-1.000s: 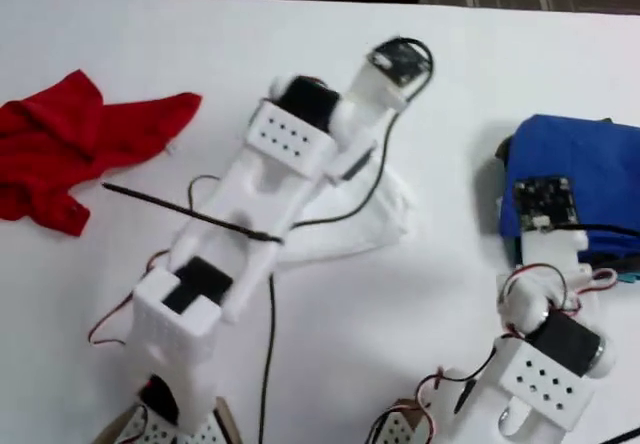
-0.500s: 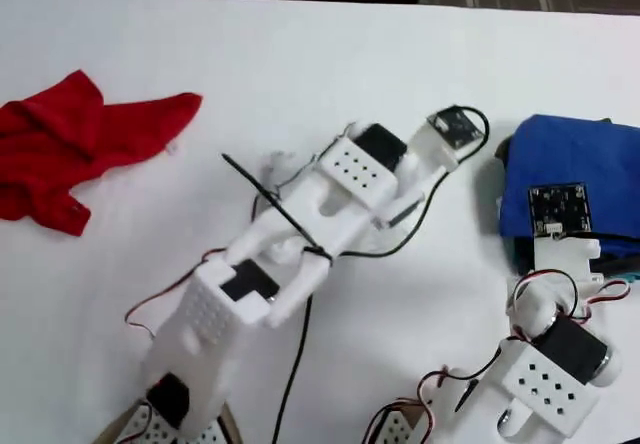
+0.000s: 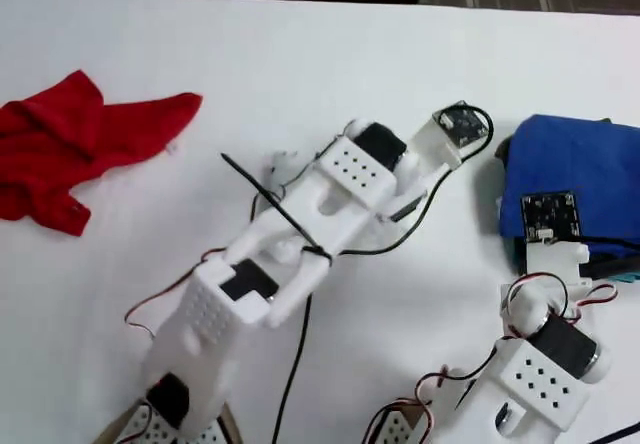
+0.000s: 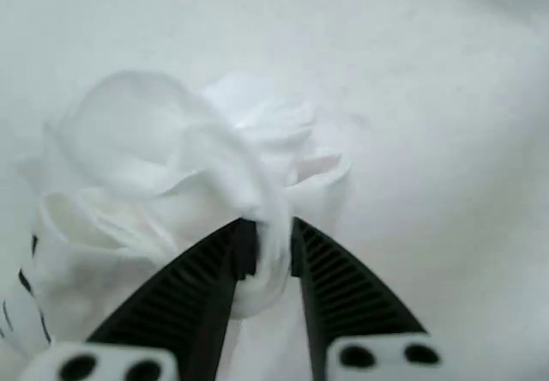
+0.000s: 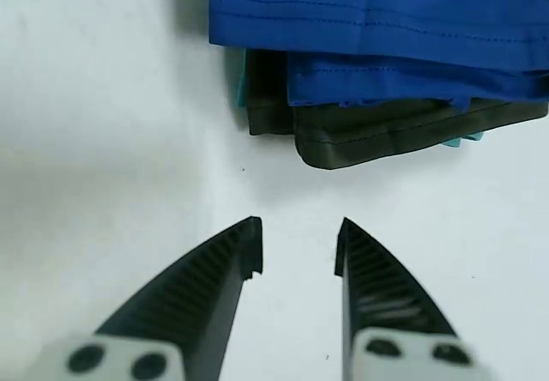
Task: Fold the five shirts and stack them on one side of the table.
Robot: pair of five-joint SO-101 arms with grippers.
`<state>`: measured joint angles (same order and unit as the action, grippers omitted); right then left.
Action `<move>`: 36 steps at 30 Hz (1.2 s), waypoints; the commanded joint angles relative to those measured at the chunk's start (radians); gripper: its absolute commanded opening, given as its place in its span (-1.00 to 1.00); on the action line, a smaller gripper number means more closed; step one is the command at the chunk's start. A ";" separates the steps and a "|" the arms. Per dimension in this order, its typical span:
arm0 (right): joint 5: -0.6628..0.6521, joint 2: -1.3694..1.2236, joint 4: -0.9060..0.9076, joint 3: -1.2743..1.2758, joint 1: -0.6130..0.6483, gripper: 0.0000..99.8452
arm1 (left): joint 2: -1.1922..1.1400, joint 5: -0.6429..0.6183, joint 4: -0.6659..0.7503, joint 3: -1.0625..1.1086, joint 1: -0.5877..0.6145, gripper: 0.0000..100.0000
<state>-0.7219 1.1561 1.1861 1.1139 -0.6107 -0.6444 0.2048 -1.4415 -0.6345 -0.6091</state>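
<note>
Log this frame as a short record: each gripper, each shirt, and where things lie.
left gripper: shut on white shirt, which is bunched up
right gripper: open, over bare table, short of the stack
stack order: blue shirt on top, dark shirt beneath
red shirt: crumpled, unfolded, at the table's opposite side

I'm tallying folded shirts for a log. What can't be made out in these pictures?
- White shirt: bunched in the left claw; in the high view the left arm covers most of it.
- Stack: cut by the right wrist view's edge; layer count unclear.
- Red shirt: cut by the high view's left edge.
</note>
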 commanded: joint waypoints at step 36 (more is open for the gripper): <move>0.270 -1.417 0.186 -1.439 0.995 -0.70 | 0.012 0.051 -0.020 -0.038 0.888 -0.55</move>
<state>-0.4611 -0.1619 1.3410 -0.1105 0.3376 -0.6444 0.2432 -1.5397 -0.7158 0.2409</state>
